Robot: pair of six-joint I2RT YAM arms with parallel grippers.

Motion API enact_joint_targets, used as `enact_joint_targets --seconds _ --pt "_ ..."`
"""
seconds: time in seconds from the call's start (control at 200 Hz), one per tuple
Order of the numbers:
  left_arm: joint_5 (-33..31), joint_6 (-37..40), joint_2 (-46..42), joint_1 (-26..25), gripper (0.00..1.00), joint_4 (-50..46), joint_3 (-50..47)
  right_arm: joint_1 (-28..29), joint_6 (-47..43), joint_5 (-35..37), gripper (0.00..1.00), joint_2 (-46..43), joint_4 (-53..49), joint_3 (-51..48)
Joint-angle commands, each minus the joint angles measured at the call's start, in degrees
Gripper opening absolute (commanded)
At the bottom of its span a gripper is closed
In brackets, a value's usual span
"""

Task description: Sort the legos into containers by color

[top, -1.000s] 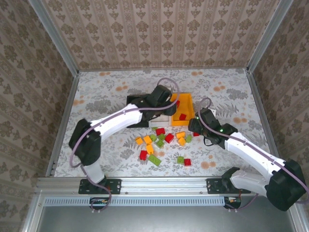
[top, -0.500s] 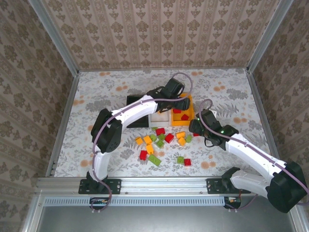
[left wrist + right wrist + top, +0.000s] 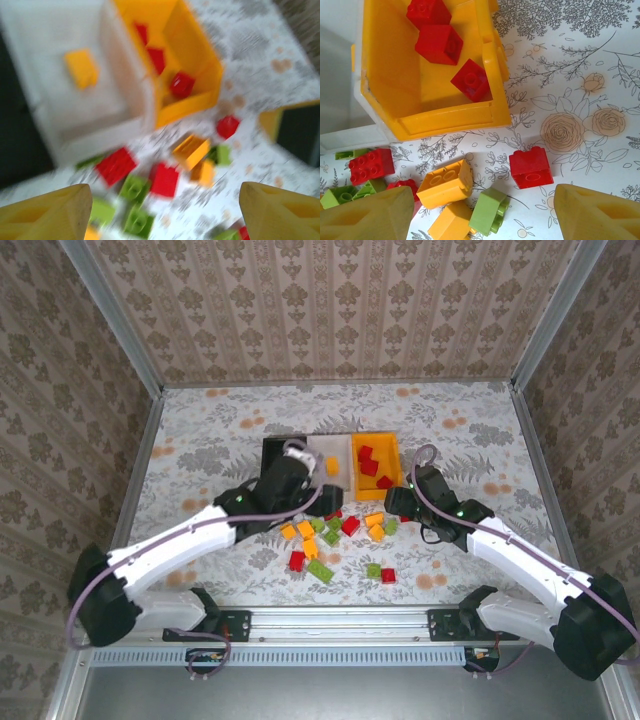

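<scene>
Early in the sort: far left, black bin [image 3: 273, 448] partly hidden by the left arm [image 3: 180, 540], contents unclear; next right, white bin [image 3: 322, 447] with one orange brick [image 3: 81, 68]; orange bin [image 3: 445, 120] with three red bricks [image 3: 439, 44]; most legos [image 3: 322, 540] loose on the table [image 3: 200, 430] just near of the bins, greens apparently all unsorted; left gripper [image 3: 165, 215] spread wide over the pile, empty; right gripper [image 3: 480, 220] likewise agape, gripping nothing, lone red brick [image 3: 531, 166] just ahead.
</scene>
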Motion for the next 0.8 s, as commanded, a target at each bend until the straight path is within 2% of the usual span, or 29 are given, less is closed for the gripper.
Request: enact_joint_targets --seconds 0.0,0.105,0.225,0.365,0.52,0.62,0.795 --pt "-4.4 -4.8 -6.2 0.6 0.80 -4.0 -8.8 0.4 -0.4 -0.9 0.76 -0.5 1.6 -0.7" --pt "-1.7 -6.1 -10.3 0.8 0.80 -3.6 -15.2 0.5 -0.3 -0.6 0.76 0.0 1.5 -0.9" --pt "-0.4 -5.5 -9.2 -1.0 0.79 -2.4 -16.5 0.6 -0.1 -0.4 0.76 0.4 1.3 -1.0" --pt "-1.8 -3.6 -3.5 -4.0 0.77 -0.7 -14.3 0.6 -0.4 -0.1 0.76 0.2 1.1 -1.0" --pt "-1.1 -2.9 5.2 -4.3 0.71 0.8 -12.1 0.6 -0.8 0.7 0.76 -0.5 0.0 -0.7" --pt "0.3 -2.8 9.4 -4.7 0.70 2.7 -11.2 0.6 -1.3 1.2 0.76 -1.5 -0.6 -0.7" --pt "2.0 -2.4 14.3 -7.4 0.62 3.7 -8.0 0.5 -1.7 2.1 0.76 -2.7 -1.4 -0.8"
